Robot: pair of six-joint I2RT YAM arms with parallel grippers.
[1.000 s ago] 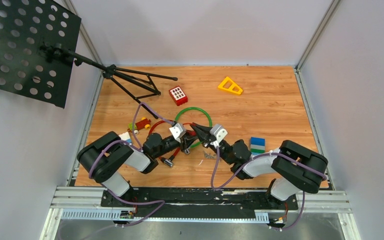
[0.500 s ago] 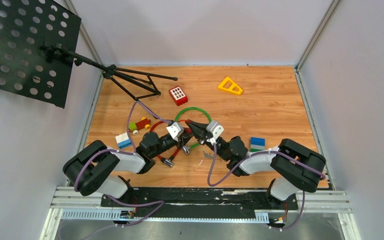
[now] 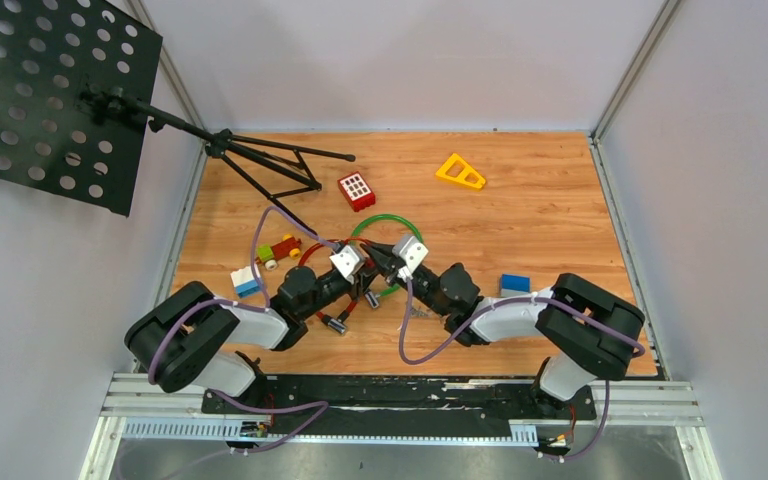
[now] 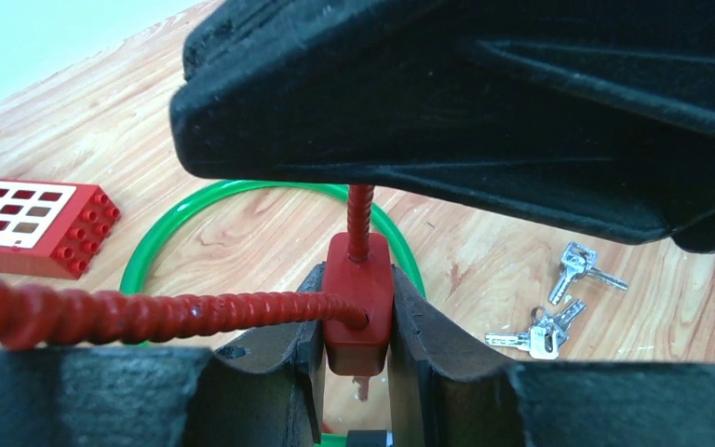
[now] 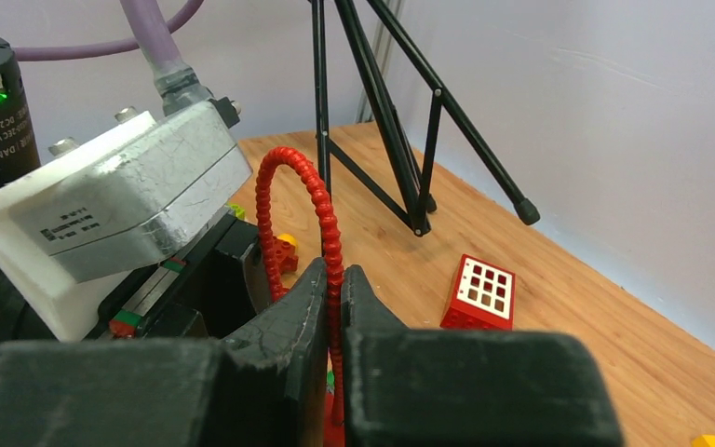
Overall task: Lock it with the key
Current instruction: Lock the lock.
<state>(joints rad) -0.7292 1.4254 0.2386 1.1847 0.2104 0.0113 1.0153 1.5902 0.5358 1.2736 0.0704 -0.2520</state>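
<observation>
Both arms are in tight over the middle of the worktop (image 3: 520, 215). The left end effector (image 4: 357, 284) is clamped on the red lock body (image 4: 358, 321), one finger flat on each side, and the block stands upright between them. Something small and pale pokes out beneath it, but the left wrist view is too cramped to say what it is.

From the lock body, the red ribbed cable (image 5: 289, 177) runs straight up and also sweeps away toward 9 o'clock. In the right wrist view it arches overhead. The right end effector (image 5: 333, 279) has its fingers pressed together, pinching that cable just beside the left one's white camera housing (image 5: 112, 205).

The keys (image 4: 542, 333) lie loose on the wood at about 3 o'clock from the lock in the left wrist view, apart from both end effectors.

A green ring (image 3: 385, 219) lies under the action. Seen from above, the red grid brick (image 3: 357, 190) sits at 12 o'clock, the yellow triangle (image 3: 460, 171) at 1, the music stand (image 3: 55, 95) at 10, and a blue and green block (image 3: 515, 285) at 4.
</observation>
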